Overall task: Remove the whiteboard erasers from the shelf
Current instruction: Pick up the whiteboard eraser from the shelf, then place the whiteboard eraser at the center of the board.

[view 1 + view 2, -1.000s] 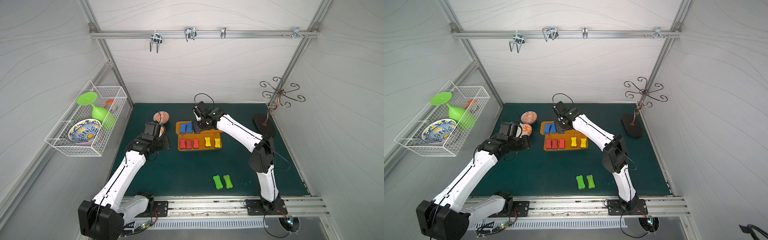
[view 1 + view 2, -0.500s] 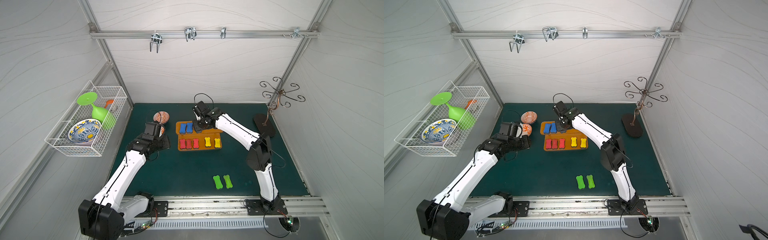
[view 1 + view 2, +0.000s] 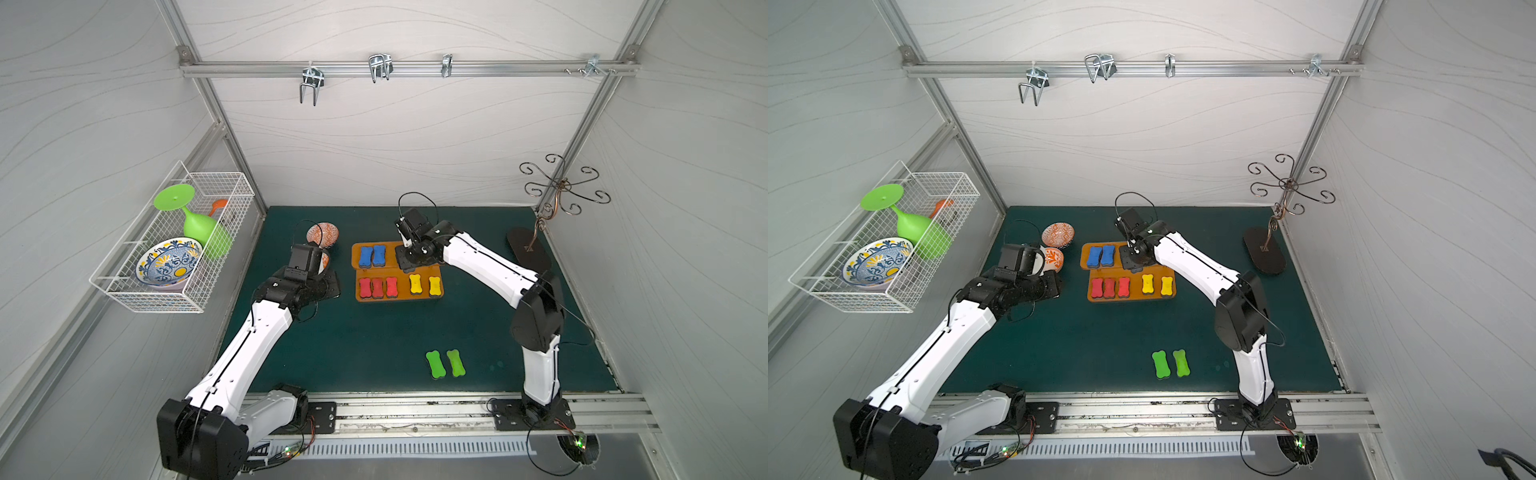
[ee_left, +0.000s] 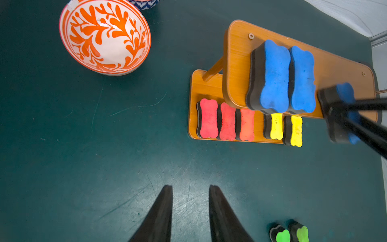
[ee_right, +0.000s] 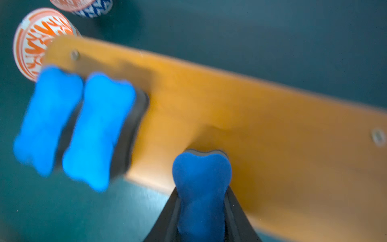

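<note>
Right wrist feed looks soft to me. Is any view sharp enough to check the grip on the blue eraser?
Right wrist view: blurred throughout, the two shelved blue erasers worst; the gripped blue eraser reads clearer, a finger on each side. Left wrist view: sharp, slight glare on the orange bowl. Both top views: sharp, grip hidden.

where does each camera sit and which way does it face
Top views: high at the front, facing down and back over mat, shelf, green erasers; left arm and right arm show whole.
Left wrist: low over the mat, facing orange bowl and shelf; open left gripper shows.
Right wrist: close above the shelf's upper board; right gripper shut on a blue eraser.
Shared: both wrist views show the two other blue erasers on that board.
</note>
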Motion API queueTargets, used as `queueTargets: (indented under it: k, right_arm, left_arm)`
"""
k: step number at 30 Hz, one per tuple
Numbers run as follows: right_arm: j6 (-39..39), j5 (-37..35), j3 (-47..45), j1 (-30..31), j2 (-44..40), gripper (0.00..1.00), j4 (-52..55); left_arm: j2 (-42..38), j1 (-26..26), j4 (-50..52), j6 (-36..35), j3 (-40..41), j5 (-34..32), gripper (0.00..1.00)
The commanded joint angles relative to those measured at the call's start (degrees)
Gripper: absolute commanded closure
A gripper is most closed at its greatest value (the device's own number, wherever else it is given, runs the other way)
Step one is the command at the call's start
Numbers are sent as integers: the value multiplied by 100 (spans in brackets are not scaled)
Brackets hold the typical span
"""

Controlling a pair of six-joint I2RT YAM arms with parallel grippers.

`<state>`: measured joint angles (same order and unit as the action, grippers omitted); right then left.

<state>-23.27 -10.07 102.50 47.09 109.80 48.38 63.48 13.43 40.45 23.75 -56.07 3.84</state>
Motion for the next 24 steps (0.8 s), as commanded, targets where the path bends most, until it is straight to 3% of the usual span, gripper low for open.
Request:
queueTargets:
  k: [1,5,11,19,24]
  right_arm:
    - [-423,-181,-823,373,-905,70,58]
    - [-1081,-198,-2196,900,-1789,69,-12]
    - [-2037,-59,-3701,1786,-2311,69,-276]
    - [-2122,711,-4740,1980,-2455,67,-1101]
    - [-2062,1027,-4855,2006,-2201,67,-1412]
  left_arm:
    - [-19,-16,-186,-13,-19,146,67]
    - [-77,-16,-227,16,26,264,67]
    - [-94,-16,-283,50,66,404,67]
    - [-65,-16,-308,60,104,478,67]
    - [-57,-16,-309,52,105,436,67]
